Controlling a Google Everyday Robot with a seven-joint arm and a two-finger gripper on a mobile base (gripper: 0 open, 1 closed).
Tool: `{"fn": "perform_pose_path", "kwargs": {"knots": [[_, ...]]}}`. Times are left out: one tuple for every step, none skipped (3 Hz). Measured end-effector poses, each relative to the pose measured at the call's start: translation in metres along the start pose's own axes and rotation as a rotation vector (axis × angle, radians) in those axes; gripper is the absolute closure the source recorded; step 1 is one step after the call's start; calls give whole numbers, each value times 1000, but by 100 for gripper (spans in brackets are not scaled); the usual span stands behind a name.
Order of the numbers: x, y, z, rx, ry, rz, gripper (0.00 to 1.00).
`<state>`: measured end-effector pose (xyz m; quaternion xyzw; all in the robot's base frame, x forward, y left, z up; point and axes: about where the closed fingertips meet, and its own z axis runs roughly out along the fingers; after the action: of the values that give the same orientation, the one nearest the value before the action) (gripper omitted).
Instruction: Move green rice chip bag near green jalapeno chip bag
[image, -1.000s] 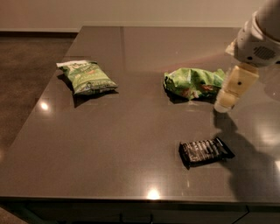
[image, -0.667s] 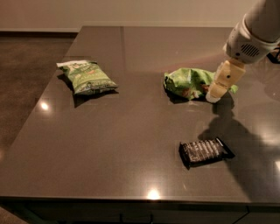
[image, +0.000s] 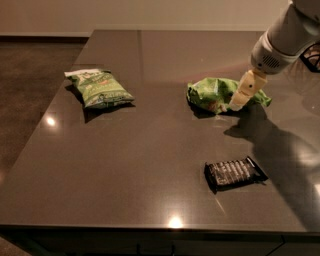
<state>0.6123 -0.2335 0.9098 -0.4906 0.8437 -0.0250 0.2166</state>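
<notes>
The green rice chip bag (image: 215, 93), lime-green and wrinkly, lies on the dark table right of centre. The green jalapeno chip bag (image: 99, 88), plump with a white top band, lies at the left, far from it. My gripper (image: 239, 101) comes down from the upper right on a grey-white arm. Its pale fingers sit over the right part of the rice chip bag, at or just above it.
A small black ribbed wrapper (image: 234, 173) lies nearer the front, right of centre. The dark glossy table (image: 150, 150) ends at a front edge near the bottom and a left edge beside the jalapeno bag. A dark chair part (image: 312, 55) shows at the far right.
My gripper has moved left from beside the rice chip bag's right end to over its right part. The bags and the wrapper have not moved.
</notes>
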Motion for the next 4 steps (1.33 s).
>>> {"fn": "perform_pose_path", "kwargs": {"knots": [[-2,-6,22,-9,2,-4,0],[-6,-5,38,-30,1,-14,0],[-10,-3,48,-46,0,-22,15],[-13,-2,51,-51,4,-32,38]]}}
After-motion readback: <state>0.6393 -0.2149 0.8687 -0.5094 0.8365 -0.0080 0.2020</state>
